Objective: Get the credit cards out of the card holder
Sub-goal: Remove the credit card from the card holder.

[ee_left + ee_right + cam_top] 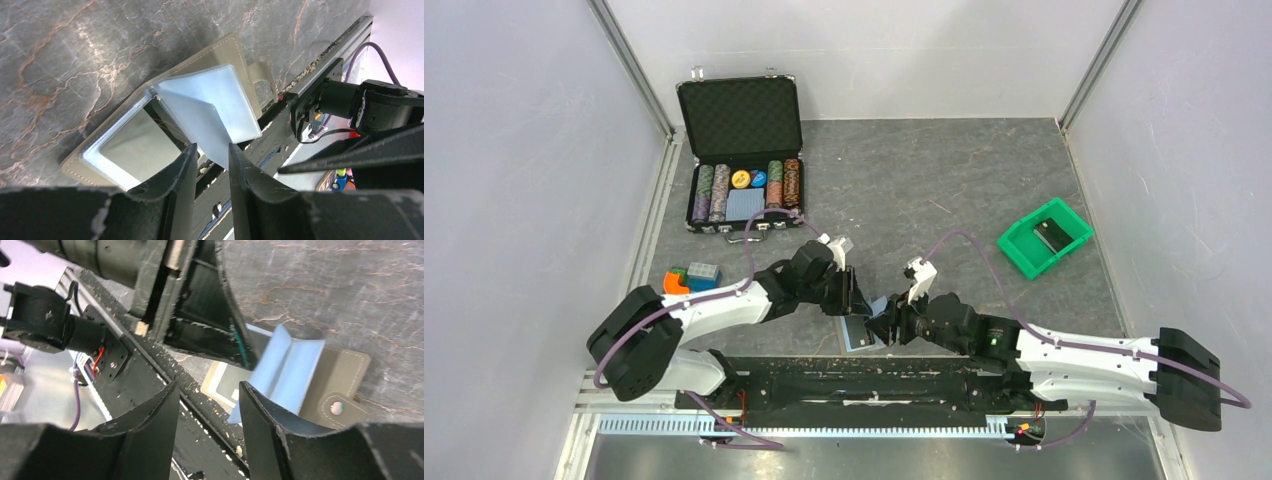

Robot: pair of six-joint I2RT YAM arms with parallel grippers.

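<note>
Where the left gripper point(212, 150) reaches down, its jaws stand part-closed about the lower corner of a pale-blue plastic sleeve point(220, 100) raised in a V; whether they pinch it I cannot tell. The right gripper point(208, 390), just to the right, hangs released, holding nothing. The one card holder point(239, 52) lies spread flat at the near edge of the bench point(75, 50), centre. Far left stands one open chip case point(742, 150); far right, one green bin point(1044, 238).
</note>
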